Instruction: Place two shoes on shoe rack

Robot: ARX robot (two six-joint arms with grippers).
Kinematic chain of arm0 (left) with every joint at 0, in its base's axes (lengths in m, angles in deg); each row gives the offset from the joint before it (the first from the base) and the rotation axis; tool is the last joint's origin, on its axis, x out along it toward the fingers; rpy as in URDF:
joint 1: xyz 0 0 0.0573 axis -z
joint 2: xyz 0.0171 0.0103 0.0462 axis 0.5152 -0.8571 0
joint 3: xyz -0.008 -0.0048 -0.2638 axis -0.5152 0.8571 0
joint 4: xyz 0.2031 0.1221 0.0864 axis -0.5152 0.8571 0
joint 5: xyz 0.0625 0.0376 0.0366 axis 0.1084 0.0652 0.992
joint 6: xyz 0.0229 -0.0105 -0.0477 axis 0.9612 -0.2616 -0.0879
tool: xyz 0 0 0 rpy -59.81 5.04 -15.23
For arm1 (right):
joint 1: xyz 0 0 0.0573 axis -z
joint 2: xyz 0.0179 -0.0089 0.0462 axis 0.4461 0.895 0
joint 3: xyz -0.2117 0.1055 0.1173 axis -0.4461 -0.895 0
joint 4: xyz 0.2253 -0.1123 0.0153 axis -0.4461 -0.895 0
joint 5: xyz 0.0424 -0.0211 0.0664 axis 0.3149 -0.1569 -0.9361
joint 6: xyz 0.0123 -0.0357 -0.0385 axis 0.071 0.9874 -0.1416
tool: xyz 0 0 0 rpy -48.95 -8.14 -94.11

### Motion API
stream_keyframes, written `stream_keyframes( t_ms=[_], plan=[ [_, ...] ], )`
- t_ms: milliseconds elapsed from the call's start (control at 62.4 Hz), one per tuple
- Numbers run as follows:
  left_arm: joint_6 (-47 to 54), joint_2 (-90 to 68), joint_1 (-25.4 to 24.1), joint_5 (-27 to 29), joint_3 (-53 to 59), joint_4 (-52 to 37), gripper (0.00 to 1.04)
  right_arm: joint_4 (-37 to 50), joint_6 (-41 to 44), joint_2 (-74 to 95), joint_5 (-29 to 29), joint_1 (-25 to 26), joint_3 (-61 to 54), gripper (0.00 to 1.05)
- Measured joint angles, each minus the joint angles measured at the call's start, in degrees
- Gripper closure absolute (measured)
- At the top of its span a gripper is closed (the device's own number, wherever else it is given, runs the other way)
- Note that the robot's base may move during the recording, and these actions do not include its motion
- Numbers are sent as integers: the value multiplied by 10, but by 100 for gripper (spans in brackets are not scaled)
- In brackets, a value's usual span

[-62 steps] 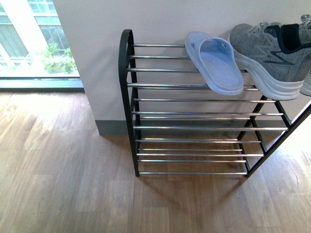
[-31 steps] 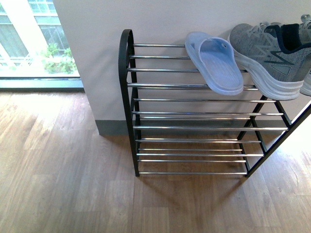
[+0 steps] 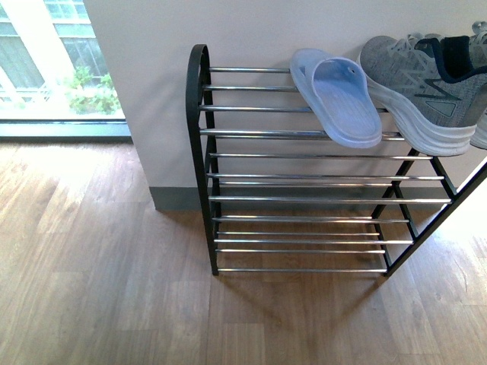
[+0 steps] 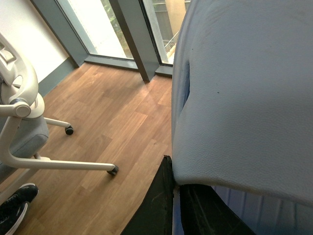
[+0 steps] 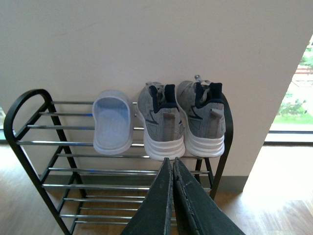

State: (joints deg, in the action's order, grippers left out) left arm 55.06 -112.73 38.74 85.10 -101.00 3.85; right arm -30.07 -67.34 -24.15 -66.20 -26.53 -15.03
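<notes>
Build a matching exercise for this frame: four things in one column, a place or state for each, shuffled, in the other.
Things:
1. blue slide on the rack
2. two grey sneakers
3. blue slide at the left gripper
4. right gripper

Places or states:
A. shut, holding nothing
B. off the shoe rack, clamped over the wooden floor
C. top tier, side by side at the right end
D. top tier, left of the sneakers

Pairs: 1-D, 2-C, 3-B, 4-A
</notes>
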Motion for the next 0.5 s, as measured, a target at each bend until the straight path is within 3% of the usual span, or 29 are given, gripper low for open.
stream_keyframes(
  t_ms=[321,497],
  plan=[
    [0,0,0,0,0,0,103,-6,0,-19,0,0,0,103],
    [0,0,0,0,0,0,103,-6,0,-19,0,0,0,76]
  ],
)
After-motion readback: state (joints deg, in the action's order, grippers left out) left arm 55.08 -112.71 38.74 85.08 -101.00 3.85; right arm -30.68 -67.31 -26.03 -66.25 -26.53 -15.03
